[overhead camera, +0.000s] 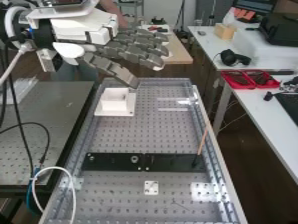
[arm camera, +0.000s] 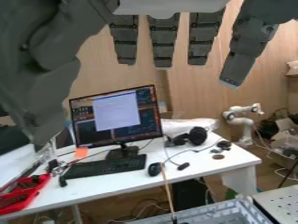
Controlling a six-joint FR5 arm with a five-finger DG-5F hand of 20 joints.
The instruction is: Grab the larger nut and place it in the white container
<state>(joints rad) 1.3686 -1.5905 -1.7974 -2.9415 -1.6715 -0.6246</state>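
- Presently, the hand (overhead camera: 136, 50) is wide: its fingers extend straight and spread, and its thumb (overhead camera: 110, 70) slants downward, its tip near the far side of the white container (overhead camera: 116, 105) in the high view.
- The white container is an open-topped square box standing upright on the perforated surface (overhead camera: 120, 135), toward its far end.
- A flat black bar (overhead camera: 113, 162) lies across the same surface, nearer the camera than the container.
- The smaller nut (overhead camera: 92, 158) and the bearing (overhead camera: 134, 159) stand on the bar, apart from each other.
- A thin stick (overhead camera: 203, 141) leans at the bar's right part.
- A small white plate (overhead camera: 151, 188) lies on the near side of the bar.
- In the wrist view, a monitor (arm camera: 116, 117), a keyboard (arm camera: 106, 168), a mouse (arm camera: 154, 169) and headphones (arm camera: 197, 135) occupy a white surface (arm camera: 199, 167) beside the bench.
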